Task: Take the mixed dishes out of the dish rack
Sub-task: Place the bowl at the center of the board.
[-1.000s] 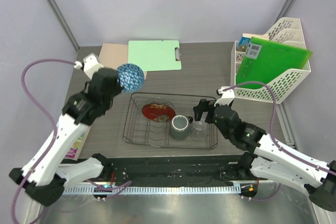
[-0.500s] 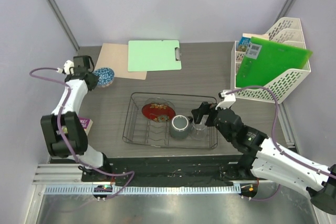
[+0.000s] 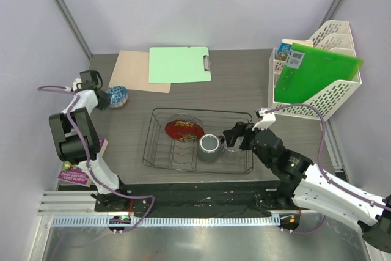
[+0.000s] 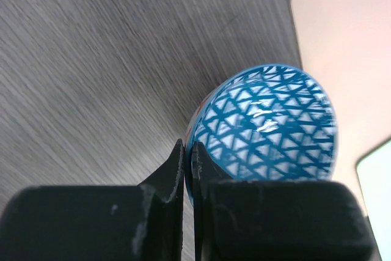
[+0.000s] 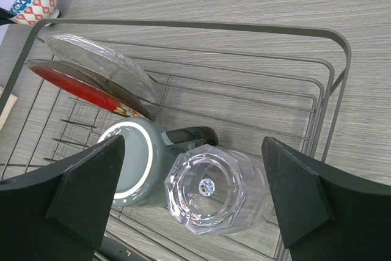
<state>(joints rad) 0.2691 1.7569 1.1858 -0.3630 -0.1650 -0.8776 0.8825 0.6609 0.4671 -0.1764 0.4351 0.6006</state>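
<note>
The left tool [image 4: 189, 158] is closed on the rim of the small blue patterned bowl [image 4: 269, 123], its two fingers pinching the wall. The bowl is tipped, its patterned side facing the wrist camera. It hangs low over the counter [image 4: 91, 59]; I cannot tell whether it touches the wood. Just beyond this tool and the bowl lies a tan board [image 3: 131, 71], and a green clipboard [image 3: 179, 64] overlaps that board's right edge. Behind the left arm, at the counter's near left edge, lies a purple booklet [image 3: 76, 174].

To the right stands the dish rack [image 3: 201, 110], well apart from the left tool. The small red floral plate [image 3: 183, 130] leans among its prongs, with the large clear glass bowl [image 5: 98, 59] leaning against the plate. Both are ahead and to the left of the right tool [image 3: 233, 134].

The right tool is spread wide, gripping nothing, and hovers over the rack's right end. Directly between its fingers stands the clear glass cup [image 5: 214, 191]. The grey mug [image 5: 131, 166] sits just left of the cup, touching it, its handle towards the cup.

Well to the right of this tool stands a white mesh file holder [image 3: 330, 99] with a green folder [image 3: 314, 71] in it.
</note>
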